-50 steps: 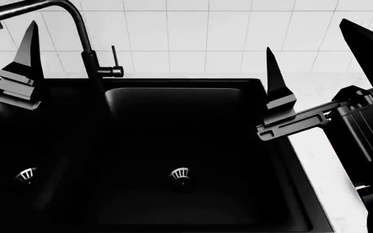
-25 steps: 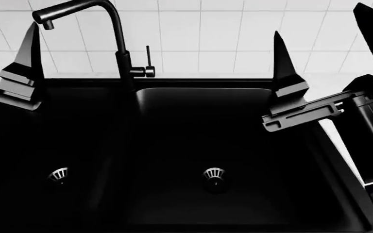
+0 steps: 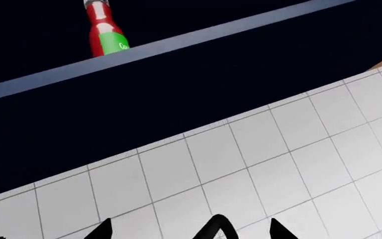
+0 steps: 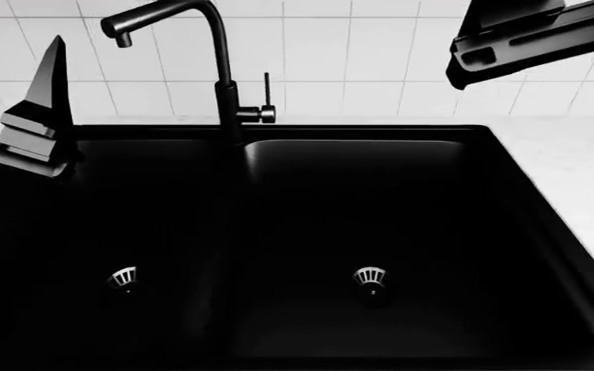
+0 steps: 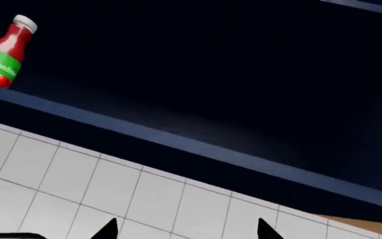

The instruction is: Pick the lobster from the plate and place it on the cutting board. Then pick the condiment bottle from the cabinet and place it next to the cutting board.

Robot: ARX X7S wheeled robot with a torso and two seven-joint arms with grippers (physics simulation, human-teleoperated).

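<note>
Left claw (image 4: 44, 108): one tall dark finger and its mount show at the left of my head view, over the left basin; in the left wrist view two tips stand apart with nothing between them, so it is spread and carries nothing.
Condiment bottle (image 3: 105, 30): upright on the dark cabinet shelf (image 3: 198, 37) above the tiled wall, red with a green label; my right wrist view also has it (image 5: 5, 52), white cap on, alone on that shelf as far as I can see.
Sink (image 4: 544, 201): black double basin under a black faucet (image 4: 220, 62); both basins hold nothing but their drains.
Right claw (image 4: 529, 39): raised to the upper right of my head view, only its underside showing; the right wrist view shows two tips apart and nothing gripped, so spread too.
Bench (image 4: 575, 170): pale strip right of the sink.
Lobster, plate, cutting board: none in view, so I cannot tell whether the first step is done.
Step in hand: I judge it the bottle pick, both wrists aimed at the cabinet.
Next move: reach one claw up to the shelf and close around the bottle's body, keeping it upright.
</note>
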